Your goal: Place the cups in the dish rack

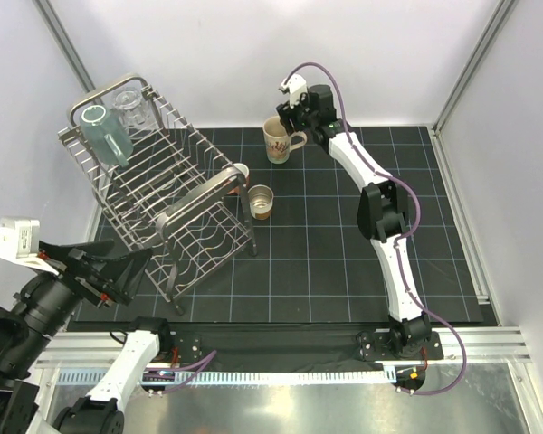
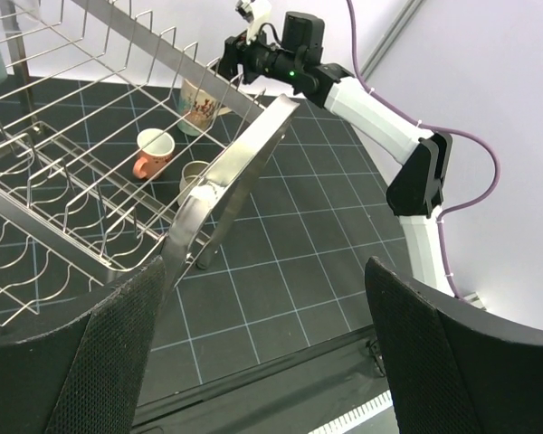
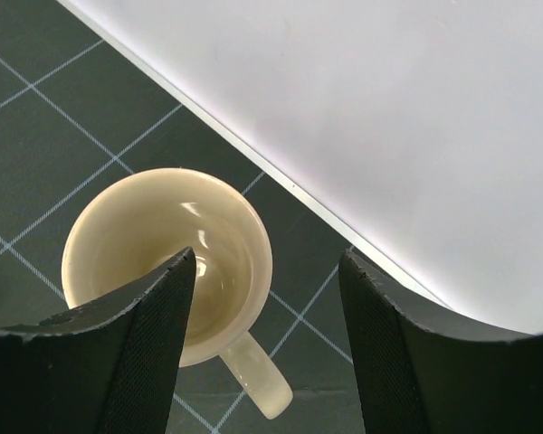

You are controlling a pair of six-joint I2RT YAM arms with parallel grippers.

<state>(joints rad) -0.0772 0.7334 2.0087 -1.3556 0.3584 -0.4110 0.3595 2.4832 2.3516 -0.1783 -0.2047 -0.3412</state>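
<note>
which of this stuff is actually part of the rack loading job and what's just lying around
Part of the job: dish rack, grey-teal tumbler, clear glass, cream mug, pink mug, small brown-based cup.
Just there: black grid mat.

Glossy ceramic mug; shiny metal wire rack.

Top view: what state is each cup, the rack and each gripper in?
Rack: holds two cups.
Tumbler: in the rack, far corner.
Glass: in the rack beside it.
Cream mug: upright on the mat, empty.
Pink mug: upright on the mat, by the rack.
Small cup: upright on the mat.
Left gripper: open, empty.
Right gripper: open, over the cream mug.
</note>
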